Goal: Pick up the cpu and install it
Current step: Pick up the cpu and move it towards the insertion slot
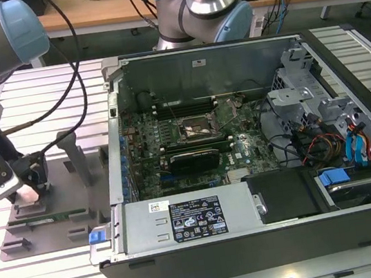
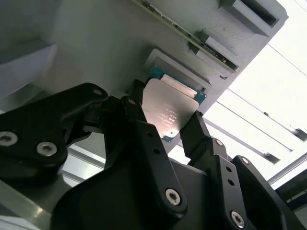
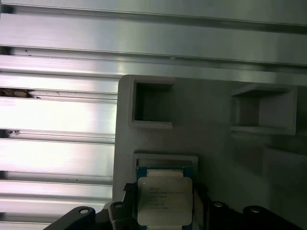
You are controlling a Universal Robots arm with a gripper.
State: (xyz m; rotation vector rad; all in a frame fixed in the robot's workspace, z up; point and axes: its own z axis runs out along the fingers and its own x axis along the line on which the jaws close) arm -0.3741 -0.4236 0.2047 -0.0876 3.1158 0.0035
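Observation:
The cpu (image 2: 168, 103), a small square chip with a silvery top and green rim, is held in my gripper over a shallow recess of a grey holder block (image 3: 216, 143). My gripper (image 2: 165, 120) straddles it in both wrist views, the black fingers (image 2: 144, 129) pressed against two opposite edges of the cpu (image 3: 164, 199). In the exterior view my gripper (image 1: 26, 194) is low over the grey holder block (image 1: 19, 241) at the exterior view's left, beside the open computer case (image 1: 256, 240). The black socket frame (image 1: 201, 128) sits on the green motherboard inside the case.
The holder block carries upright grey posts (image 1: 77, 162) and a long green memory stick (image 1: 54, 216). Another robot arm's base (image 1: 200, 4) stands behind the case. Cables (image 1: 63, 115) trail from my arm. Drive cages and wiring (image 1: 324, 132) fill the case's right side.

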